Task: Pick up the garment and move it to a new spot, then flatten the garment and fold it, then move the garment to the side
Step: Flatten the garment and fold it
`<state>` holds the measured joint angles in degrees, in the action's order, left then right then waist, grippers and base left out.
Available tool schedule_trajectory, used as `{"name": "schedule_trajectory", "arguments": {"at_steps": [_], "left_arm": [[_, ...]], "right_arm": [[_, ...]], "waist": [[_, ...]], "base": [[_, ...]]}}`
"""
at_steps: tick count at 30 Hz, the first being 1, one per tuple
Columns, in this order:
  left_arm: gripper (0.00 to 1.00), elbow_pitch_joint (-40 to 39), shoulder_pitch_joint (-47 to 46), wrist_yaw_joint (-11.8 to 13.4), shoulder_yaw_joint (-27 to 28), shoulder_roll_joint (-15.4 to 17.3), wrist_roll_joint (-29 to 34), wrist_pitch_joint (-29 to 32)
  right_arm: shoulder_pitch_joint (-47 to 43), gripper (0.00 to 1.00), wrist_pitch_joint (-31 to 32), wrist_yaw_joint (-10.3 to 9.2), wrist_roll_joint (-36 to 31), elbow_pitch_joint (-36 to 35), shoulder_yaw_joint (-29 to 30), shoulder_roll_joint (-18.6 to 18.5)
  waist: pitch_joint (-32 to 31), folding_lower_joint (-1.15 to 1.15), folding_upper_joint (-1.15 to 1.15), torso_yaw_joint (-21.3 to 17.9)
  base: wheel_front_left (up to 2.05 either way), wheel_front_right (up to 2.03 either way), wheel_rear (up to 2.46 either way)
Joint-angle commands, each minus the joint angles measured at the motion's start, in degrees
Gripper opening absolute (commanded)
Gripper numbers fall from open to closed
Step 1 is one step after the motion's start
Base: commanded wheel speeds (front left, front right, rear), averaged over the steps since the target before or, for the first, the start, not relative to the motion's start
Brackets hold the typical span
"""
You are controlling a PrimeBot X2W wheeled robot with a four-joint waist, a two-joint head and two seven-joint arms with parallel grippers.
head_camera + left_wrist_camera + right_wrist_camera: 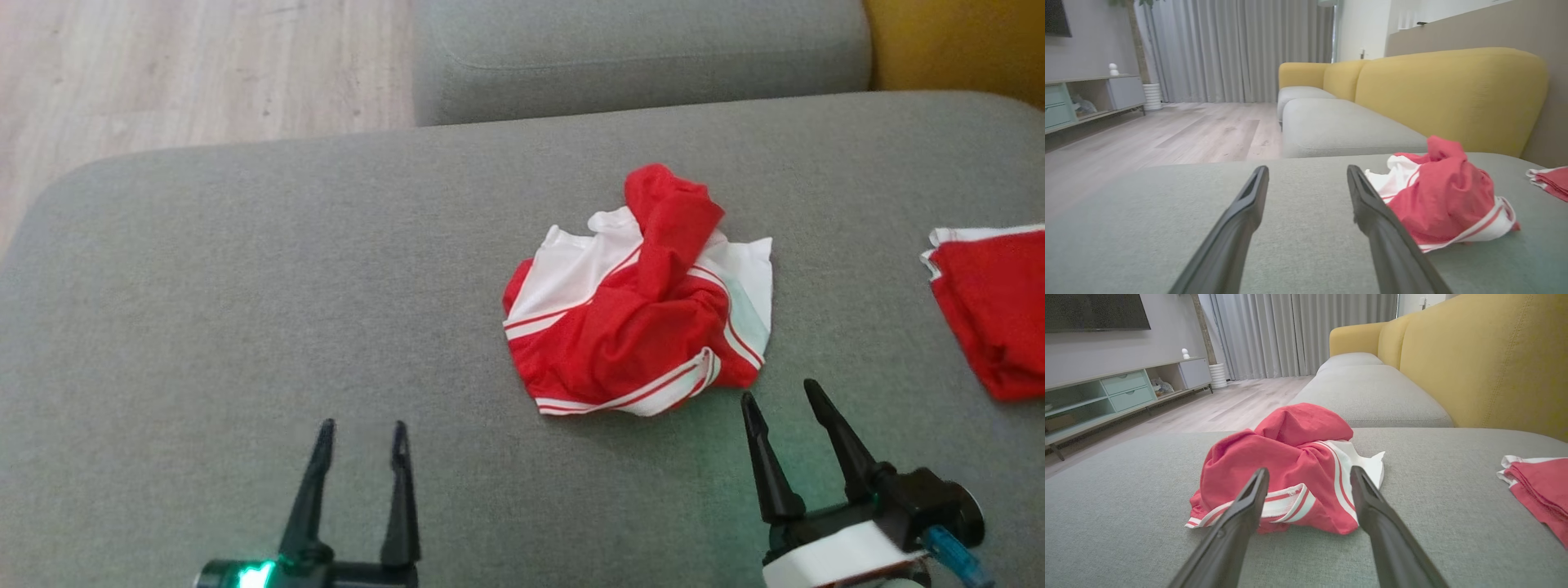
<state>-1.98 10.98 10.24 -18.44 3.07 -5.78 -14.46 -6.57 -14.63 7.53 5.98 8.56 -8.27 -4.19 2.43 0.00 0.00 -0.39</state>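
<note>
A crumpled red and white garment (641,306) lies in a heap on the grey sofa cushion (245,286), right of the middle. My right gripper (780,390) stands open just short of its near right edge, not touching it; in the right wrist view the garment (1286,465) lies straight ahead between and beyond the fingers (1249,498). My left gripper (363,426) is open at the lower left, well left of the heap, with nothing between its fingers. In the left wrist view the garment (1443,192) sits to the right of the gripper (1307,172).
A second red and white garment (992,306) lies folded at the cushion's right edge. Another grey seat cushion (637,57) adjoins at the back, with the yellow backrest (955,45) to the right. Wooden floor (196,65) lies beyond the cushion's left and far edge.
</note>
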Motion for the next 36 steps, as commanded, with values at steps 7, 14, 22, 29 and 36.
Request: {"name": "schedule_trajectory", "arguments": {"at_steps": [7, 14, 22, 29, 36], "left_arm": [[1.0, 0.1, -6.0, -4.3, -3.6, -0.2, 3.3, -0.5], [1.0, 5.2, -15.2, -9.5, -12.2, -0.2, 7.2, -0.5], [1.0, 19.3, -26.0, -8.6, -17.5, -0.2, 10.3, -0.5], [1.0, 33.8, -35.9, -4.0, -19.3, -0.2, 11.9, 0.2], [1.0, 44.2, -40.1, 2.3, -18.8, -0.2, 12.0, 5.2]], "right_arm": [[3.2, 1.0, -0.4, -0.04, 0.0, -2.9, -2.0, -1.0], [5.0, 1.0, -0.4, -0.04, 0.4, -3.7, -2.9, -0.7], [5.6, 1.0, -0.4, -0.04, 0.7, -3.5, -3.2, -0.1], [5.5, 1.0, -0.4, -0.04, 0.9, -3.3, -3.3, 0.3], [6.0, 1.0, -0.4, -0.04, 0.9, -2.9, -3.7, 0.7]], "waist": [[2.7, 0.0, 0.0, -5.7], [5.8, 0.0, 0.0, -14.1], [7.9, 0.0, 0.0, -21.8], [8.6, 0.0, 0.0, -25.9], [8.3, 0.0, 0.0, -27.4]], "base": [[0.0, 0.0, 0.0], [0.0, 0.0, 0.0], [0.0, 0.0, 0.0], [0.0, 0.0, 0.0], [0.0, 0.0, 0.0]]}}
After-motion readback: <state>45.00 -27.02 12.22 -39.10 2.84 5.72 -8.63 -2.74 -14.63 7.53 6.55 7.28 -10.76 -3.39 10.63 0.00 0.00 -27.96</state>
